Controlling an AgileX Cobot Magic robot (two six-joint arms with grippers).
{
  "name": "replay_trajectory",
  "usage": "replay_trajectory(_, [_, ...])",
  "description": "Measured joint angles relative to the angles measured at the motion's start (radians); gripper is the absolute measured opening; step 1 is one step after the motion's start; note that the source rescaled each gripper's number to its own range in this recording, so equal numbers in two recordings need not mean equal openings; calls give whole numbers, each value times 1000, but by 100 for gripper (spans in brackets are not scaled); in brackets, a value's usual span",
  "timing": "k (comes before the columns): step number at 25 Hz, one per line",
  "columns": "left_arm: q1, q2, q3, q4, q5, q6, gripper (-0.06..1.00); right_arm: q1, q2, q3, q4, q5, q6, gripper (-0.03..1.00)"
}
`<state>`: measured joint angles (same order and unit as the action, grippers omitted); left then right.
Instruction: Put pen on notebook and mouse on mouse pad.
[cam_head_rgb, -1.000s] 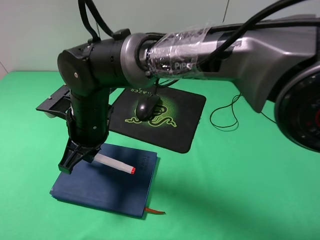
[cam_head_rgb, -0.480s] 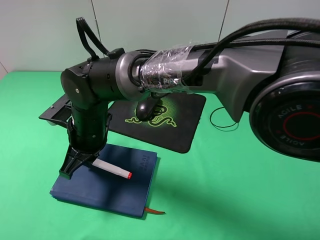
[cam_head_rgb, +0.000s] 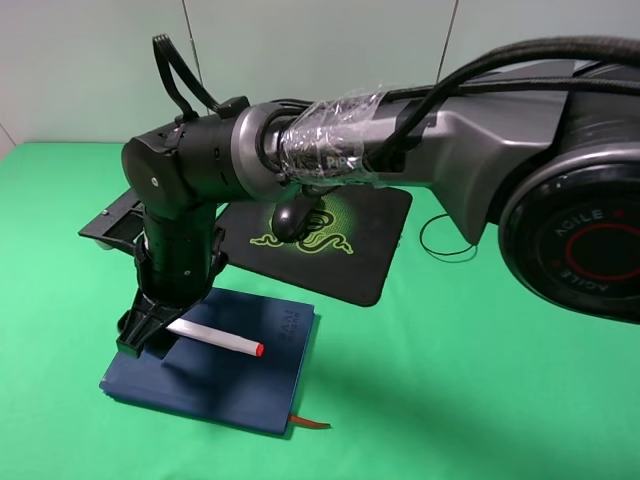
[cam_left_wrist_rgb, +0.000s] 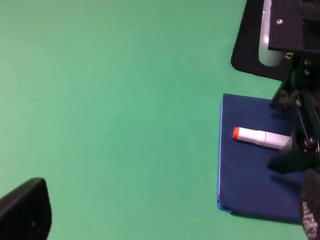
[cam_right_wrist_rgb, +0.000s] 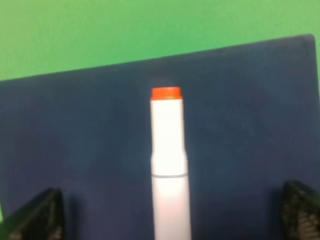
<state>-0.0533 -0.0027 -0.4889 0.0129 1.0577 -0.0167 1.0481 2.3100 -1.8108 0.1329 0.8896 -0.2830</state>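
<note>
Bright even light, soft shadow beside notebook (cam_head_rgb: 230, 385), right wrist view blurry

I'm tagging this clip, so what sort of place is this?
Likely a robot lab bench staged as a desk: robot arm over a green-covered table, with notebook, pen and mouse pad.

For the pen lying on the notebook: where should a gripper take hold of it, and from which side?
Grip the pen at mid-barrel, coming straight down from above and closing across its width. It lies flat on the notebook and has a long round body, so only its two long sides are free.
</note>
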Motion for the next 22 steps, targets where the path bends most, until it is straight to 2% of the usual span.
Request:
replay_trajectory(2, [0, 0, 0, 0, 0, 0, 100, 0, 0, 0, 0, 0, 10, 97])
replay_trajectory(5, [0, 0, 0, 0, 0, 0, 100, 0, 0, 0, 0, 0, 17, 100])
replay_trajectory(15, [0, 0, 0, 0, 0, 0, 100, 0, 0, 0, 1, 3, 18, 100])
replay_trajectory(22, [0, 0, 0, 0, 0, 0, 100, 0, -6, -4, 3, 82, 18, 100])
